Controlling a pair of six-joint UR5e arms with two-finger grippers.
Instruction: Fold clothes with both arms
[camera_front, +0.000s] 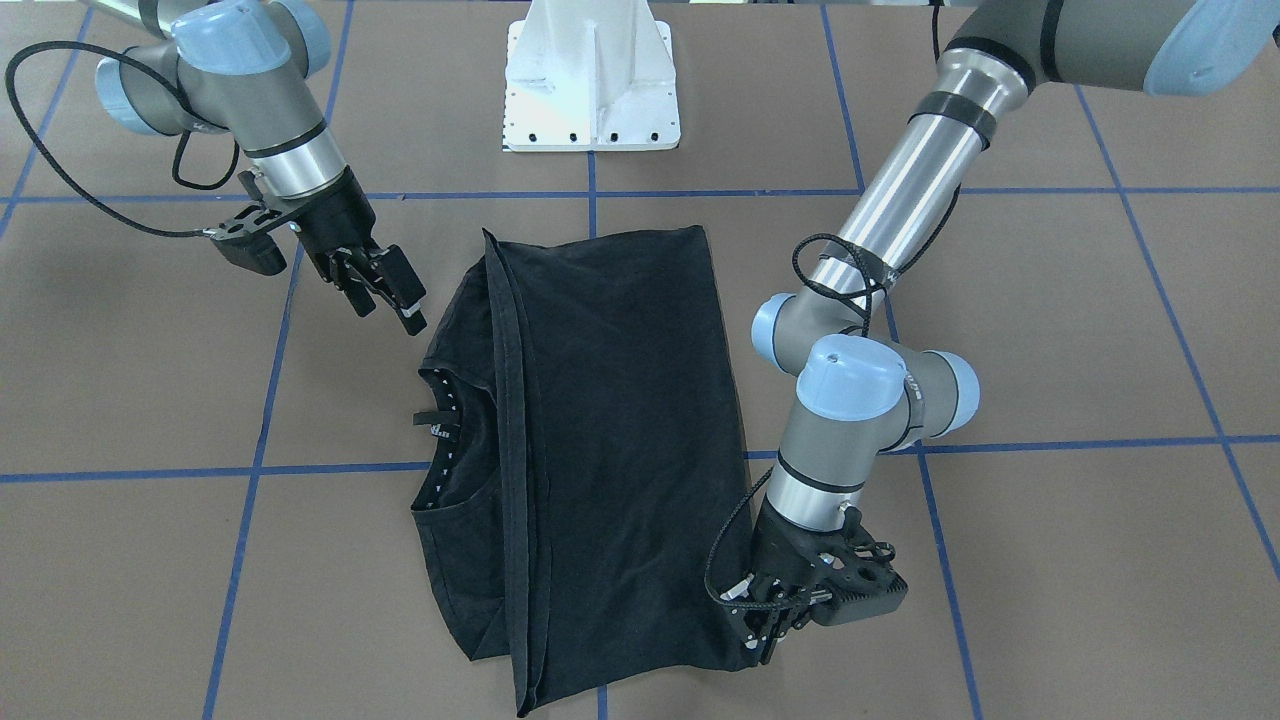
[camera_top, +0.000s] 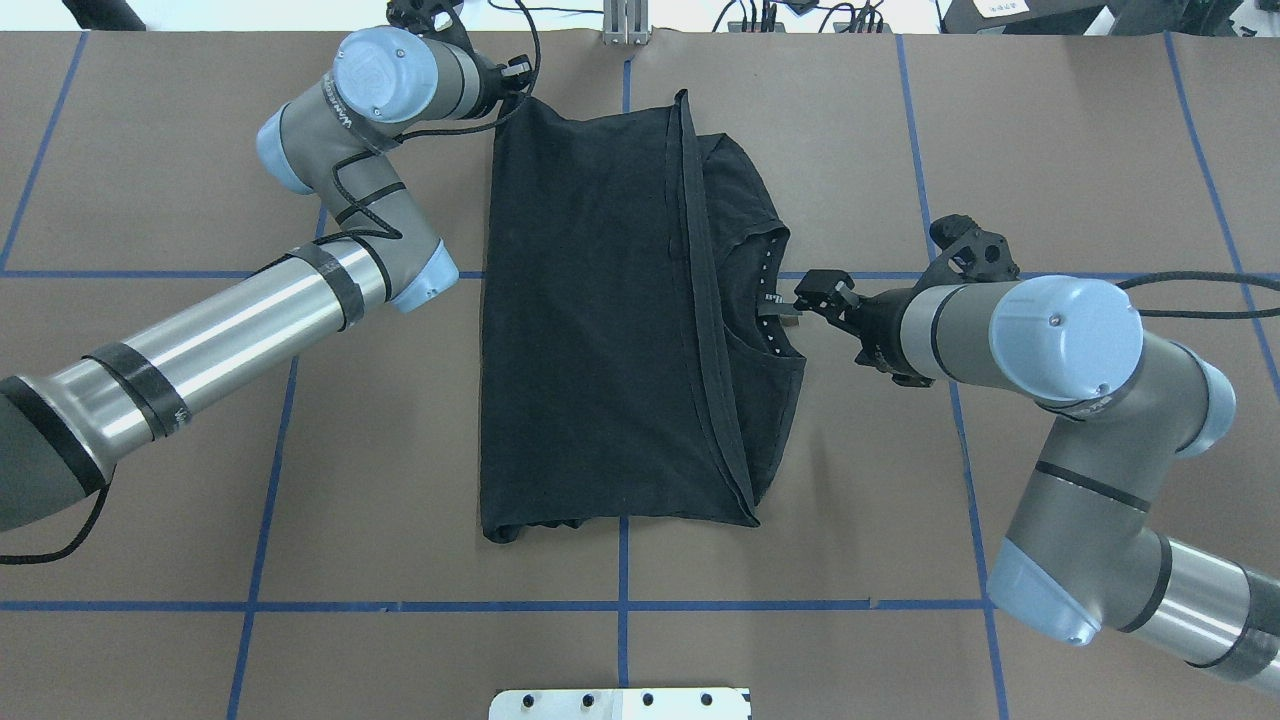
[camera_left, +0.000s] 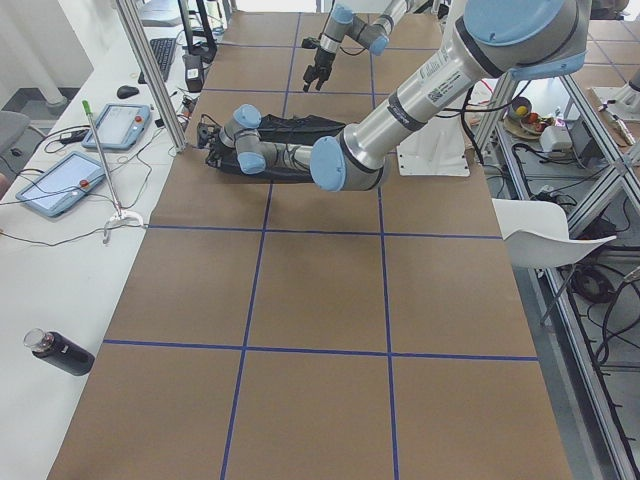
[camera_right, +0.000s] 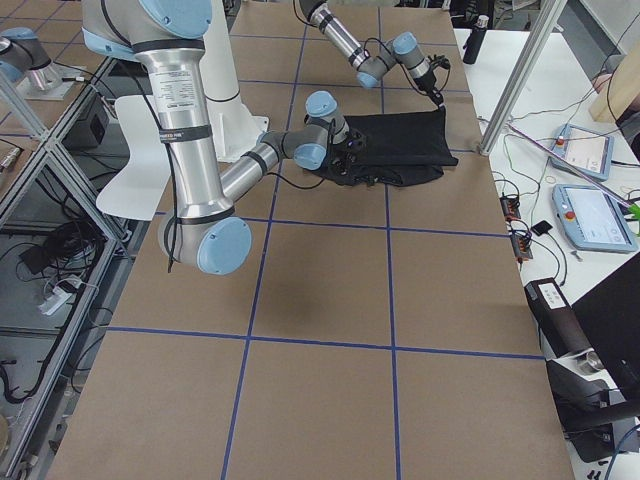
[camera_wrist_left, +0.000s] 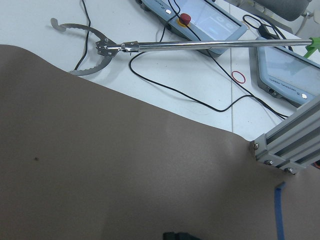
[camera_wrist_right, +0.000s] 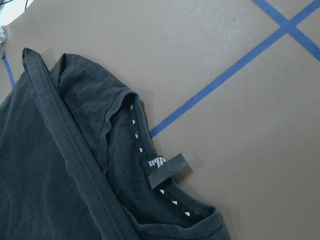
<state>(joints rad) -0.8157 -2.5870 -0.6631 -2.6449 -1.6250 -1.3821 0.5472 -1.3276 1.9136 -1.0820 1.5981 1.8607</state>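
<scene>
**Status.** The T-shirt (camera_top: 590, 320) lies flat on the counter (camera_top: 200, 450), doubled over. A hem band (camera_top: 700, 300) runs across it beside the collar (camera_wrist_right: 122, 102). The left gripper (camera_front: 768, 625) sits at the T-shirt's corner on the side opposite the collar. The front view shows that it is clamped on the cloth. The right gripper (camera_front: 385, 298) hangs just beside the collar with its jaws apart, holding nothing.

**Risk 1.** If the left gripper pulls before the right gripper has a grip, the T-shirt likely pivots and the fold skews.

**Risk 2.** The right gripper may pinch only the label (camera_wrist_right: 167, 167) or 1 layer at the collar. The lower layers would then not lift, and the stack would open.

**Risk 3.** If the 2 arms move at unequal speed, they likely drag the top layer off the hem band and wrinkle it.

Check both grips before you command a lift.
</scene>
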